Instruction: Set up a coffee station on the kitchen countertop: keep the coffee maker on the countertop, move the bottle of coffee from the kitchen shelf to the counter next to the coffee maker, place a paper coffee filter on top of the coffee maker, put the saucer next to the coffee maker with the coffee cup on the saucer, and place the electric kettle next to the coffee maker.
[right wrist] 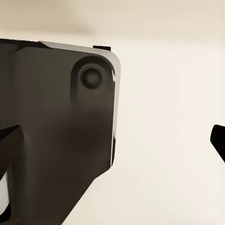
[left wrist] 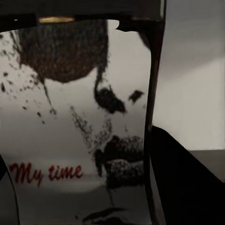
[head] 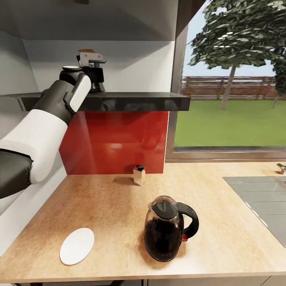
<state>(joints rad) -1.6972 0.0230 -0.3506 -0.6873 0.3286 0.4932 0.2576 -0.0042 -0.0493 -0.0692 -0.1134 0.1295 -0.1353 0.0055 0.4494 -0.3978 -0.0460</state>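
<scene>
Red backsplash (head: pixel 115 143), window (head: pixel 234 79) onto sunny lawn.

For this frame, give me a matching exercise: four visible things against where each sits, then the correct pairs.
Things:
1. electric kettle
2. saucer
3. left gripper
4. small carton

Places:
A. raised at the kitchen shelf
B. countertop, by the red backsplash
C. countertop, near edge, middle
D. countertop, near edge, left

Pairs: 1-C, 2-D, 3-A, 4-B

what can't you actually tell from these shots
- Left gripper, head view: fingers hidden behind its wrist above the thin dark grey glossy shelf; grip unclear.
- White-labelled jar, left wrist view: too close, cap and base cut off.
- Right gripper, right wrist view: only the fingertips show.
</scene>
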